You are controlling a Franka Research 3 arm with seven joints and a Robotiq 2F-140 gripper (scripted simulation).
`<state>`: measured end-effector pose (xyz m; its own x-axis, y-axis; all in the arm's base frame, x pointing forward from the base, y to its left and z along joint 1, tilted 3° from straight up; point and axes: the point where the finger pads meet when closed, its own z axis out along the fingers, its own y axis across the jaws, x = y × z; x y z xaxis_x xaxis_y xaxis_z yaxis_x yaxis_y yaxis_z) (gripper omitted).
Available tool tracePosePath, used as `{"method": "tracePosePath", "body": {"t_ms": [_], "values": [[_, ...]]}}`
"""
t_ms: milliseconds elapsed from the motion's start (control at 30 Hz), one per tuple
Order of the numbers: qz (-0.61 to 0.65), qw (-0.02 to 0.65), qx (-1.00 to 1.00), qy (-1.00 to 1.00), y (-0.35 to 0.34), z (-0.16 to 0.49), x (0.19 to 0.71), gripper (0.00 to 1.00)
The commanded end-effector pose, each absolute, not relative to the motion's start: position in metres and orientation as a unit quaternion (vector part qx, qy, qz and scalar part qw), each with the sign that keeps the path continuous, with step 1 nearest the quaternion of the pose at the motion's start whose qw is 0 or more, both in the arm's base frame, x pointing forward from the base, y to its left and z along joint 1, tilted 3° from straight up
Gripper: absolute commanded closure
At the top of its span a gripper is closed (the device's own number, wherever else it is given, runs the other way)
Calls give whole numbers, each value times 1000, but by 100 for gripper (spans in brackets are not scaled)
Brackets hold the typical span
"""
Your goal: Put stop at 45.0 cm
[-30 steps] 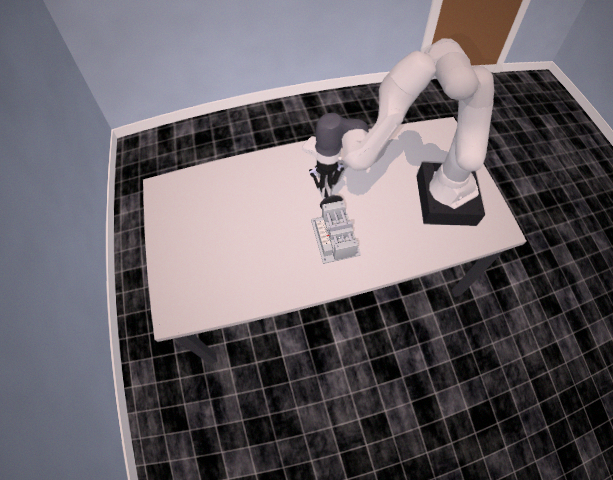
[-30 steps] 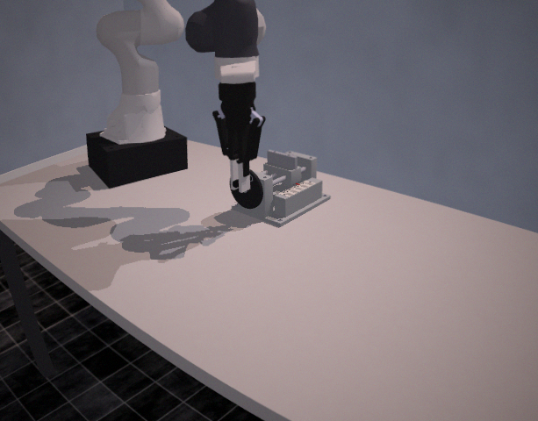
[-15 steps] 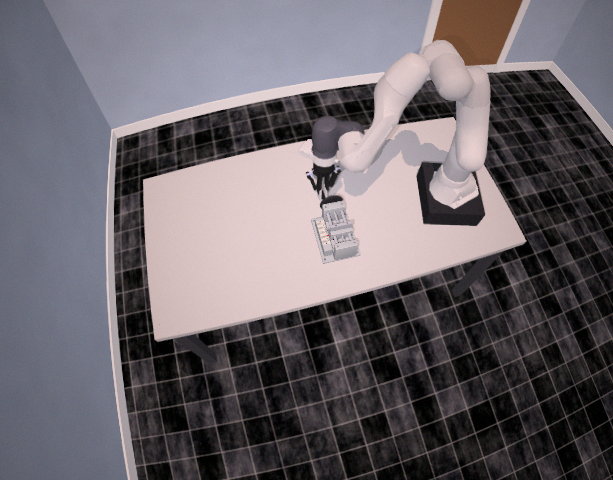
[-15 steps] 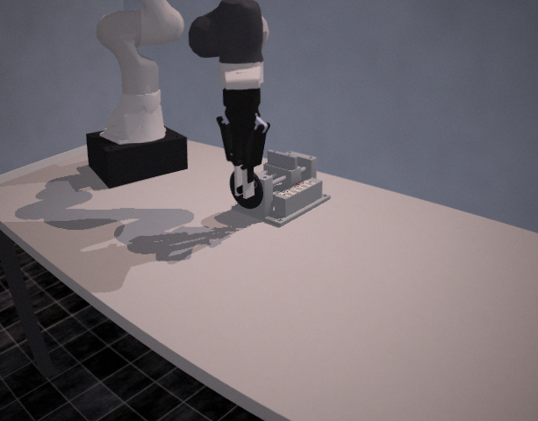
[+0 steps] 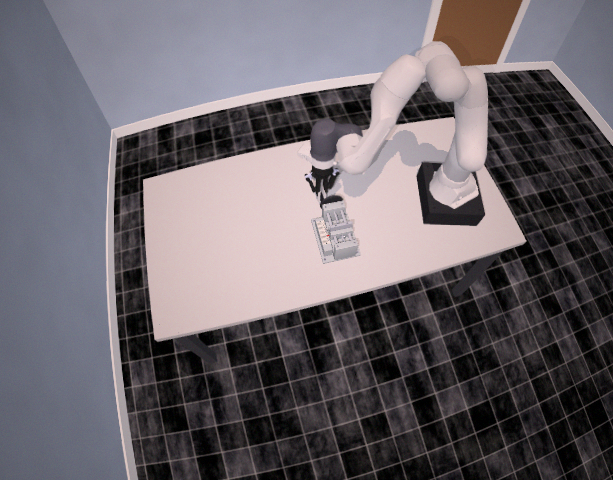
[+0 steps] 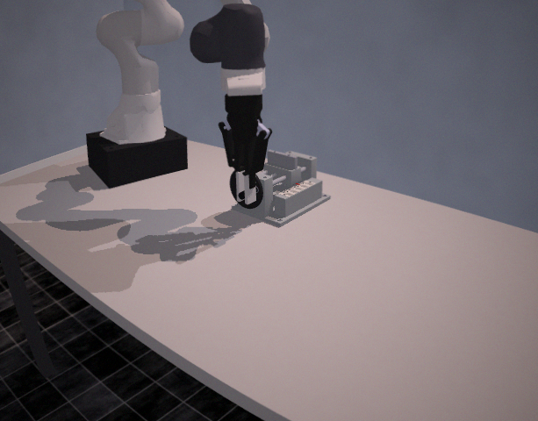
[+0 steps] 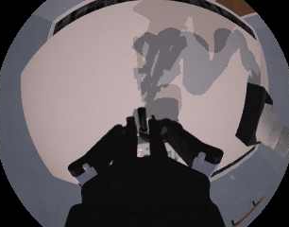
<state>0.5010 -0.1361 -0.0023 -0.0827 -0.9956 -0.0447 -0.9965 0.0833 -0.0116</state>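
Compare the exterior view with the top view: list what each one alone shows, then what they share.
Exterior only: the black round handwheel face-on, the gripper shut on it from above.
Top only: the brown door, the whole white table outline, the checkered floor all round.
Both: the grey stop fixture, the black arm pedestal.

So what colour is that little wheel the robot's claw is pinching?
Black. The handwheel shows best in the exterior view, with the gripper closed on it.
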Motion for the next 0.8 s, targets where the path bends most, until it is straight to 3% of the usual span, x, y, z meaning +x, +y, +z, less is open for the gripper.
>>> {"method": "tracePosePath", "body": {"t_ms": [0, 767], "values": [[10, 20, -676, 737, -136, -6, 501, 96], [10, 20, -676, 737, -135, -19, 501, 96]]}}
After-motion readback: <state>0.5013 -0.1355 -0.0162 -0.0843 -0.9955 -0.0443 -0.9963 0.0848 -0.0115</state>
